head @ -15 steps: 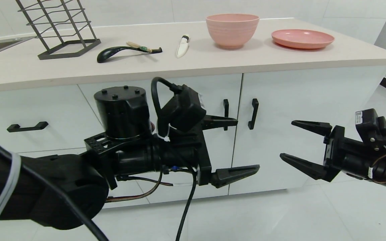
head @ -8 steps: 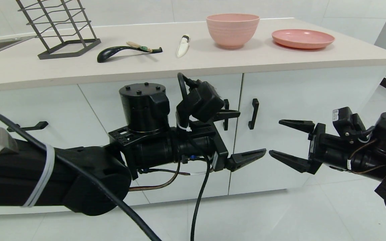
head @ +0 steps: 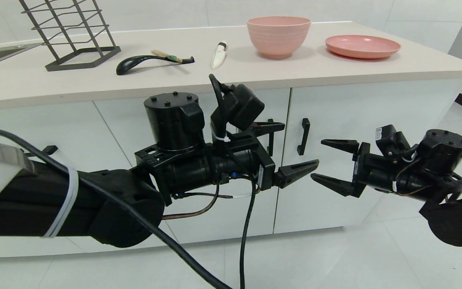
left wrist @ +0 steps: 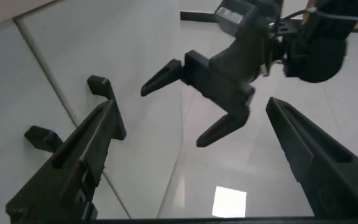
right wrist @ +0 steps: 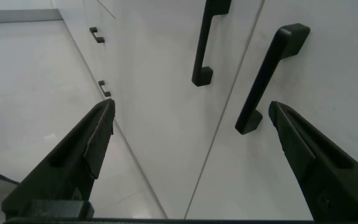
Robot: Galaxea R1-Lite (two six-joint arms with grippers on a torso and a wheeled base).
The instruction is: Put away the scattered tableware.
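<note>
Five pieces of tableware out on the counter top [head: 335,72], all well apart from both grippers. Pink bowl [head: 278,35] upright, mouth up; pink plate [head: 362,45] flat, just to its right. White knife [head: 218,55] left of the bowl, long axis near to far, dark end pointing far. Black spoon [head: 150,63] further left, long axis left to right, scoop at the left end. Thin wooden stick [head: 167,56] laid across the spoon's handle, possibly chopsticks, too small to tell. Wire rack [head: 70,36] at the far left.

Below the counter edge, in front of the white cabinet doors: left gripper [head: 301,143] held level, pointing right, jaws spread wide, nothing between them. Right gripper [head: 317,159] level too, pointing left, tip to tip with the left one but not touching, likewise wide open and empty. White sticker [head: 380,131] on the right wrist housing, print unreadable.

Black door handles [head: 303,136] upright just behind the fingertips.
</note>
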